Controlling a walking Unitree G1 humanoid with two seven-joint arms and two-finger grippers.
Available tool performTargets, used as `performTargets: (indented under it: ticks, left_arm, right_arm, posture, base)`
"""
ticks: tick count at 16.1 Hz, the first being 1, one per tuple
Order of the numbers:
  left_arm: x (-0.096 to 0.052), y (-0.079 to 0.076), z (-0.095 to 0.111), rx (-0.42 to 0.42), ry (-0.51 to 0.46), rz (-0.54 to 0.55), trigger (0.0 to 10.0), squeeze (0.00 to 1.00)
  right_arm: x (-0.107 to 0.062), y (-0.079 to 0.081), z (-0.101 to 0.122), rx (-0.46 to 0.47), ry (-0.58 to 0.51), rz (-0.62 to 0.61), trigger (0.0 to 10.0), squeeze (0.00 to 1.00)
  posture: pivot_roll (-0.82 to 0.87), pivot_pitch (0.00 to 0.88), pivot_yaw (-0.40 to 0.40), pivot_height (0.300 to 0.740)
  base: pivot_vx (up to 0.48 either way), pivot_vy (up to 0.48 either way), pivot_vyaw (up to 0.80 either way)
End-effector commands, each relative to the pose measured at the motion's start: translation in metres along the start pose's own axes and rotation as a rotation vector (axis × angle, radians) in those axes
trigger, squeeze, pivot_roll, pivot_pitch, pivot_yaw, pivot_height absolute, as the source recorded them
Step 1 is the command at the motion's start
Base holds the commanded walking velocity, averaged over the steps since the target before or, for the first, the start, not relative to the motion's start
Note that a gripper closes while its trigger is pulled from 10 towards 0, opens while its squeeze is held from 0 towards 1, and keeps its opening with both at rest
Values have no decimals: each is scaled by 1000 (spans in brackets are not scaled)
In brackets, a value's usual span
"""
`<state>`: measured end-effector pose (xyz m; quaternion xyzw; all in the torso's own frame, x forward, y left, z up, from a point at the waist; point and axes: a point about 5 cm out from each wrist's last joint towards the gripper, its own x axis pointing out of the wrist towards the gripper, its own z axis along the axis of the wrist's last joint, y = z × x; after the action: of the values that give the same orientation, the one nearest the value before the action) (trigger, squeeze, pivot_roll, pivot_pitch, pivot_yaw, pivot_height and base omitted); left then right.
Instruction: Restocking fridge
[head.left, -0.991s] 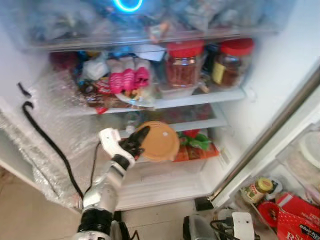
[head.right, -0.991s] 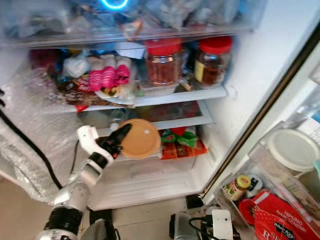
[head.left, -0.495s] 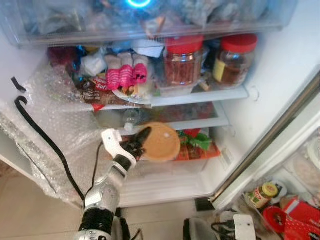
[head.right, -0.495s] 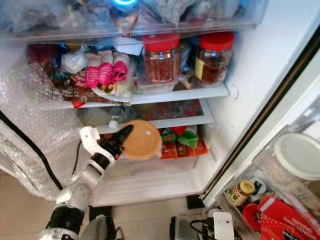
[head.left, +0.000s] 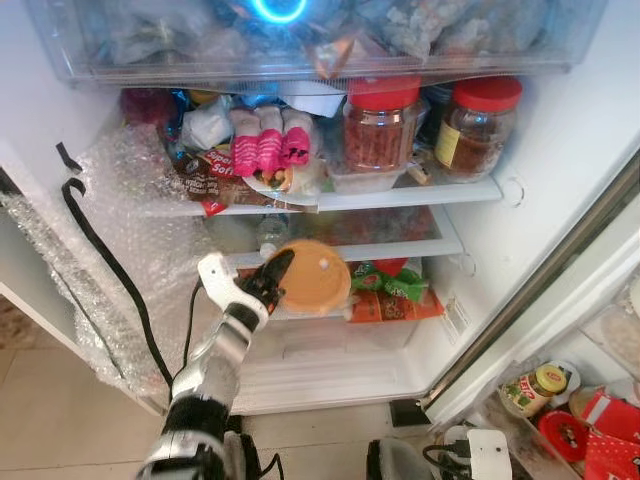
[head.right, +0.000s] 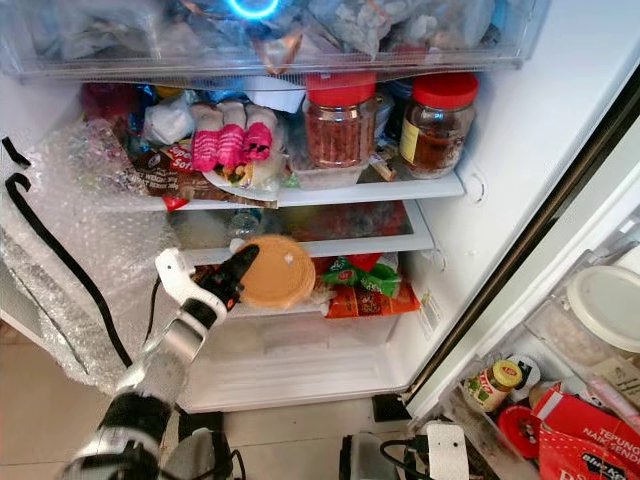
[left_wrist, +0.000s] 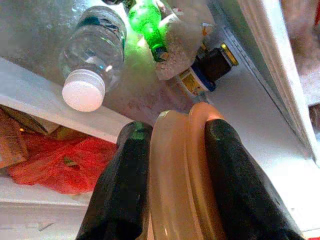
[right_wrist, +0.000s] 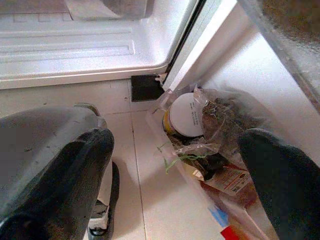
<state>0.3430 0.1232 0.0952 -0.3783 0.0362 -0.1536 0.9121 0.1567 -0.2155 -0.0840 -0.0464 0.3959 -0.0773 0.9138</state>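
Note:
My left gripper is shut on a round tan container with a lid, holding it by its edge in front of the fridge's lower shelf. In the left wrist view the two black fingers clamp the tan container, and past it a clear water bottle and a green bottle lie on the shelf. My right gripper hangs open low over the tiled floor by the fridge door's foot.
The upper shelf holds two red-lidded jars, pink-wrapped packs and snack bags. Red and green packets lie beside the container. Bubble wrap and a black cable cover the left wall. The open door's bins stand at right.
The camera has shifted a little. My left gripper has carried the tan container slightly deeper toward the lower shelf; its grip is unchanged.

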Motion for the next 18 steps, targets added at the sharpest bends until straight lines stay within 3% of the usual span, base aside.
performTargets:
  ticks: [1, 5, 9, 18]
  left_arm:
    - [4, 0, 1, -12, -12, 11, 10000, 0]
    - [8, -3, 2, 34, -11, -1, 10000, 0]
    - [5, 3, -1, 29, -15, 7, 10000, 0]
    - [6, 4, -5, 41, 0, -3, 10000, 0]
  right_arm:
    - [-2, 1, -4, 4, 9, 3, 10000, 0]
    - [-2, 1, -5, 8, 9, 7, 10000, 0]
    - [-2, 3, -5, 8, 11, 17, 10000, 0]
    - [-2, 5, -4, 11, 10, 21, 10000, 0]
  posture:
    - [-199, 80, -14, 640]
    - [-203, 84, -10, 640]
    - [-197, 92, -11, 640]
    - [-197, 91, -8, 640]
  base:
    - [0, 0, 0]
    - [0, 0, 0]
    - [0, 0, 0]
    - [267, 0, 0]
